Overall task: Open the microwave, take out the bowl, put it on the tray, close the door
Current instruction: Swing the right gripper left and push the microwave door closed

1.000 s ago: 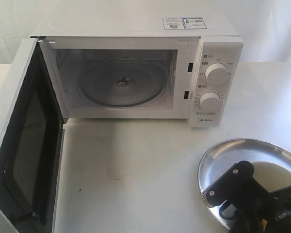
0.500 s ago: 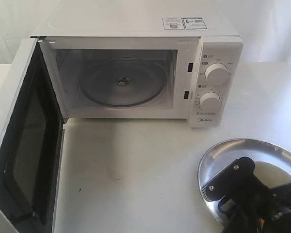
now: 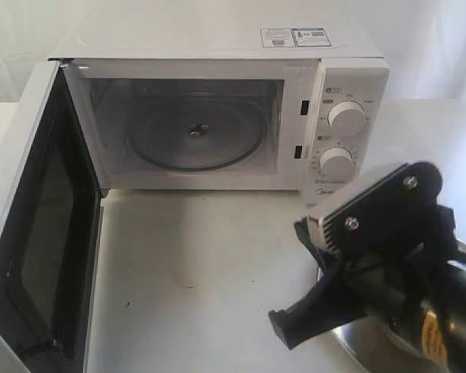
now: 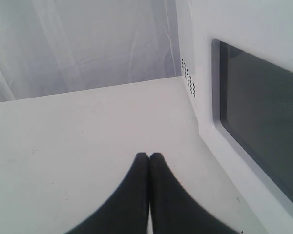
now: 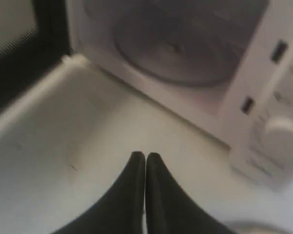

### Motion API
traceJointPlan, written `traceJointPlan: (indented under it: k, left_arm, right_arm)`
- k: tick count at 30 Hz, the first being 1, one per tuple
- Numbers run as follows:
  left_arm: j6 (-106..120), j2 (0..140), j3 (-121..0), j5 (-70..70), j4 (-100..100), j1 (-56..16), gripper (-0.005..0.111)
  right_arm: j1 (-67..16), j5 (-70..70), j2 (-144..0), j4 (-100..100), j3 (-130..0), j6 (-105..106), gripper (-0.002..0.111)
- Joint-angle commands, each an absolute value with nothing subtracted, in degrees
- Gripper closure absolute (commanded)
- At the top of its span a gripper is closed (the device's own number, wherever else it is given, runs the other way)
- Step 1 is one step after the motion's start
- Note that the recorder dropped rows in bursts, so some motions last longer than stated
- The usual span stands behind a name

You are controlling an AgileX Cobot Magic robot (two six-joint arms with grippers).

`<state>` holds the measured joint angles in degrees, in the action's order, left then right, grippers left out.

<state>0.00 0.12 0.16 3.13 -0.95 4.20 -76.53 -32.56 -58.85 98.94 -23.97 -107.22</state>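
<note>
You've got a white matte surface (image 3: pixel 194 264) filling the foreground. The right wrist view shows a small dark mark (image 5: pixel 72 167) on it, but that view's blurred, so you can't tell what it is. Behind, a white curtain (image 3: pixel 19 43) hangs in soft vertical folds across the bkgd. In the left wrist view it comes down to the surface's far edge. A clear round glass turntable (image 3: pixel 159 144) lies flat, w/ a small metallic hub (image 3: pixel 197 131) at its ctr.
</note>
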Motion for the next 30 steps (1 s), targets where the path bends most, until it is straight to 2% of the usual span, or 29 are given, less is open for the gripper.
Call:
traceJointPlan:
  k: [1,7,10,12,16,21,27,30]
  left_arm:
    - [0.00,0.00,0.00,3.43,-0.50,4.20,0.107]
    - [0.00,0.00,0.00,3.43,-0.50,4.20,0.107]
    - [0.00,0.00,0.00,3.43,-0.50,4.20,0.107]
    - [0.00,0.00,0.00,3.43,-0.50,4.20,0.107]
    - [0.00,0.00,0.00,3.43,-0.50,4.20,0.107]
    - [0.00,0.00,0.00,3.43,-0.50,4.20,0.107]
    - [0.00,0.00,0.00,3.43,-0.50,4.20,0.107]
    - [0.00,0.00,0.00,3.43,-0.50,4.20,0.107]
  right_arm:
    - [-78.19,-21.02,-53.95,99.95,-33.05,-99.63,0.108]
    - [-78.19,-10.69,-60.67,99.95,-51.97,-88.62,0.108]
    - [-78.19,-10.68,-68.38,99.95,-60.23,-87.14,0.108]
    - [-78.19,-5.43,-76.88,99.95,-66.91,-85.73,0.108]
    - [-78.46,0.34,-87.40,99.95,-71.86,-85.03,0.108]
    - [-83.90,-9.23,-94.29,99.95,-72.72,-77.99,0.108]
    - [-85.13,-10.76,-95.57,99.95,-72.50,-77.02,0.108]
    - [-85.13,-22.99,-96.92,99.04,-71.99,-71.09,0.108]
